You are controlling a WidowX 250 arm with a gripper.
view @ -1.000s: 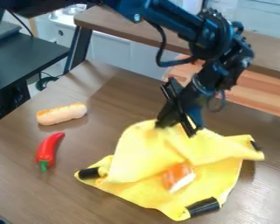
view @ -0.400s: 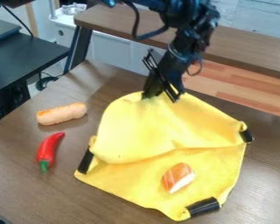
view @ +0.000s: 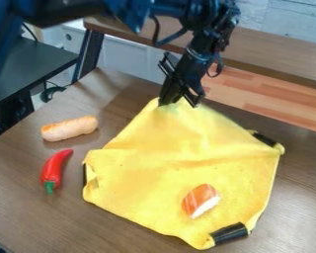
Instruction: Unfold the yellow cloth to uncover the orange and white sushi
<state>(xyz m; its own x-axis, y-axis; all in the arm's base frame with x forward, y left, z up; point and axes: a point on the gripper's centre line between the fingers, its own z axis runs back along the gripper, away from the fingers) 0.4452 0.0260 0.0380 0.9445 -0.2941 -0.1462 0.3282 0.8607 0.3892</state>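
Observation:
The black gripper (view: pixel 176 103) hangs over the far part of the table, shut on the back corner of a yellow cloth (view: pixel 167 173). From there the cloth spreads toward the front, with black pieces at its left, right and front corners. On its front part lies an orange and white sushi piece (view: pixel 201 200). Left of the cloth are a light brown sausage-shaped roll (view: pixel 69 128) and, below it, a red chili pepper (view: pixel 54 170) with a green stem.
The brown wooden table (view: pixel 28 217) ends at a far edge behind the gripper. Beyond it stand a wooden bench (view: pixel 279 54) and, at the upper left, a dark side table (view: pixel 38 64).
The gripper has moved back and to the left, drawing the cloth's corner along. The cloth has opened out flatter, and its left and right corners have shifted.

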